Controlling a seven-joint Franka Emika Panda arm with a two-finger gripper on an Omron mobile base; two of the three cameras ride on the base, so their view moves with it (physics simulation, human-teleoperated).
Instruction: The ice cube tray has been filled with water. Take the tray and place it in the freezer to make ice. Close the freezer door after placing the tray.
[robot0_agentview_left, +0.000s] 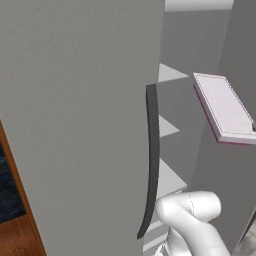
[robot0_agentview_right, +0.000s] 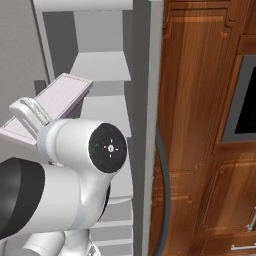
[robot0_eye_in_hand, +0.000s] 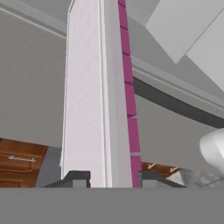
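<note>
- ice cube tray (robot0_agentview_left: 225, 107) upper right of frame, held up in the gap of the open freezer (robot0_agentview_left: 172, 125), tilted, not on a shelf yet.
- gripper (robot0_eye_in_hand: 111, 178) fingers clamped on tray's end edge, so it's carried edge-on.
- freezer door (robot0_agentview_left: 75, 120) swung wide, leaving room for insertion.

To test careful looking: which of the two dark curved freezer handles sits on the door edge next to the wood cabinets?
The handle low in the right base view; the other handle is on the wide grey door, left of the white shelves.
</note>
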